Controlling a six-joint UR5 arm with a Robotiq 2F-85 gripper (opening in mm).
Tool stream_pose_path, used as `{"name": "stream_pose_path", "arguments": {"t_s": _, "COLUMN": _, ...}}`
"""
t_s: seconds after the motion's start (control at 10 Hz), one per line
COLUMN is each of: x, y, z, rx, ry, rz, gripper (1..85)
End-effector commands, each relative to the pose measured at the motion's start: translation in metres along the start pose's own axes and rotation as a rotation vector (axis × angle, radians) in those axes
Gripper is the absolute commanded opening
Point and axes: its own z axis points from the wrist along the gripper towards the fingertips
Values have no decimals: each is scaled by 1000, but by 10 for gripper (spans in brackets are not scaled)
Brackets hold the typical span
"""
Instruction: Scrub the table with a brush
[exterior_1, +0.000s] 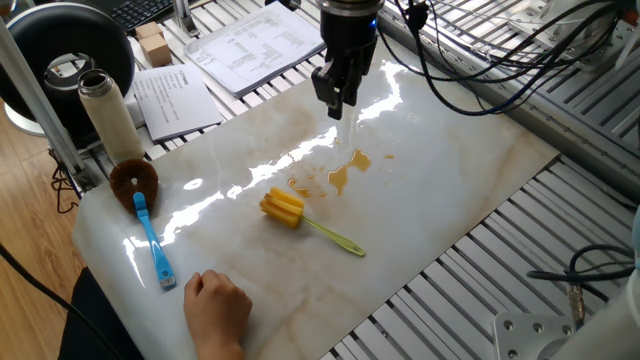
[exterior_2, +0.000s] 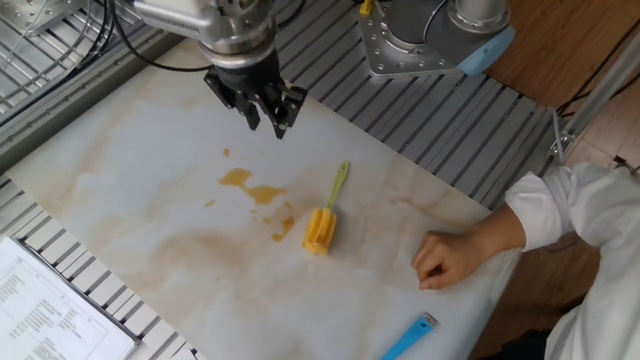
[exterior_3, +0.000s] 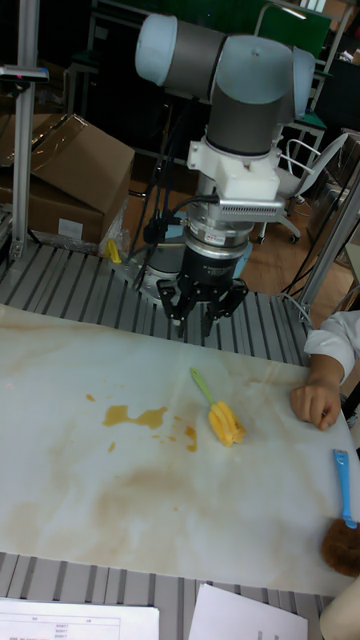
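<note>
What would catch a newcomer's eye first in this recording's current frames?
The orange-brown liquid stains stand out near the middle of the glossy white marble-look table, with the small yellow sponge-headed brush lying untouched beside them. The robot's black two-finger claw hangs empty above the table, off to one side of the stains. A person's bare hand rests on the table edge, near a blue-handled brush.
</note>
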Motion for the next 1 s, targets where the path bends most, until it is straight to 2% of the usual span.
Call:
{"name": "stream_pose_path", "arguments": {"t_s": 0.0, "x": -20, "y": 28, "z": 38, "rx": 5, "ry": -31, "rz": 41, "gripper": 427}}
{"name": "stream_pose_path", "arguments": {"t_s": 0.1, "x": -19, "y": 35, "z": 45, "rx": 40, "ry": -19, "rz": 43, "gripper": 427}}
{"name": "stream_pose_path", "arguments": {"t_s": 0.2, "x": -15, "y": 33, "z": 37, "rx": 47, "ry": 3, "rz": 34, "gripper": 427}}
{"name": "stream_pose_path", "arguments": {"t_s": 0.3, "x": -10, "y": 33, "z": 35, "rx": 41, "ry": 24, "rz": 18, "gripper": 427}}
{"name": "stream_pose_path", "arguments": {"t_s": 0.4, "x": -5, "y": 41, "z": 35, "rx": 9, "ry": 46, "rz": 2, "gripper": 427}}
{"name": "stream_pose_path", "arguments": {"t_s": 0.5, "x": -1, "y": 44, "z": 34, "rx": -1, "ry": 61, "rz": -18, "gripper": 427}}
{"name": "stream_pose_path", "arguments": {"t_s": 0.6, "x": -1, "y": 42, "z": 34, "rx": 6, "ry": 61, "rz": -26, "gripper": 430}}
{"name": "stream_pose_path", "arguments": {"t_s": 0.7, "x": -11, "y": 46, "z": 38, "rx": -1, "ry": 29, "rz": -7, "gripper": 447}}
{"name": "stream_pose_path", "arguments": {"t_s": 0.8, "x": -28, "y": 59, "z": 62, "rx": 6, "ry": -1, "rz": 11, "gripper": 463}}
{"name": "stream_pose_path", "arguments": {"t_s": 0.9, "x": -40, "y": 76, "z": 85, "rx": 8, "ry": -9, "rz": 30, "gripper": 487}}
